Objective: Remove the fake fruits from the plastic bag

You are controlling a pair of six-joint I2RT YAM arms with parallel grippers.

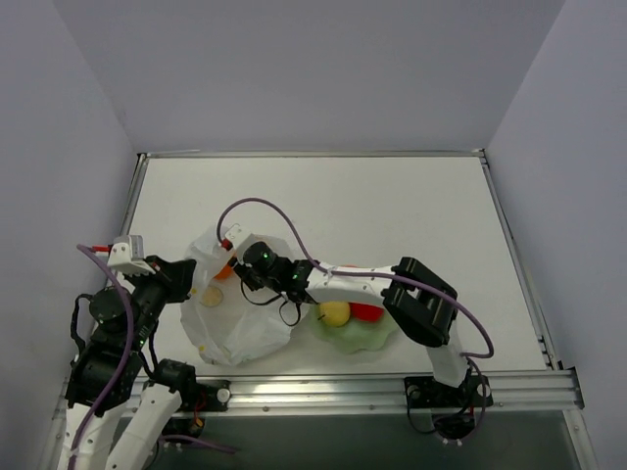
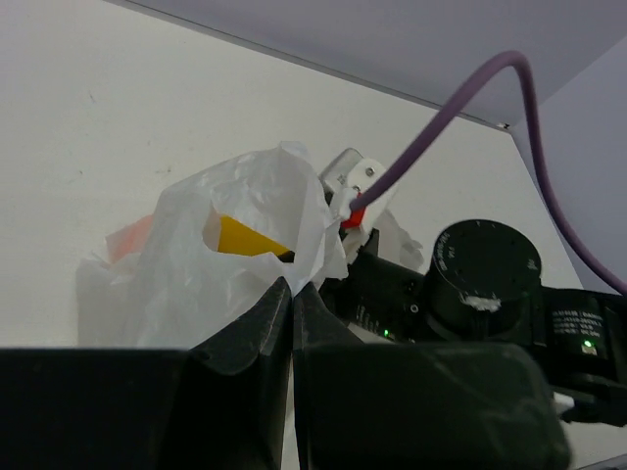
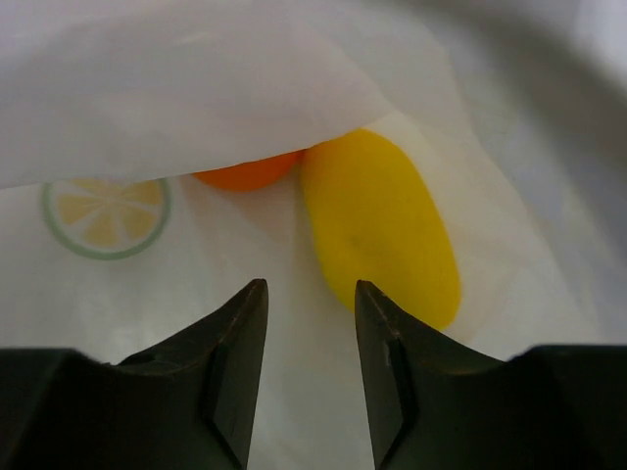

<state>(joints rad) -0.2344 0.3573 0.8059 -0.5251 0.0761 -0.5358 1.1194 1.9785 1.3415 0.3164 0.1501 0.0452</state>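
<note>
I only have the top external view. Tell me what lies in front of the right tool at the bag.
Observer: An elongated yellow fruit lies just beyond the open right tool, slightly to the right in the wrist view.
Operator: Report anything else in there.
Observer: An orange fruit sits beside the yellow one, mostly hidden under a fold of the plastic bag.
Operator: Now check the left tool.
Observer: The left tool is shut, pinching bag film at its tips.
</note>
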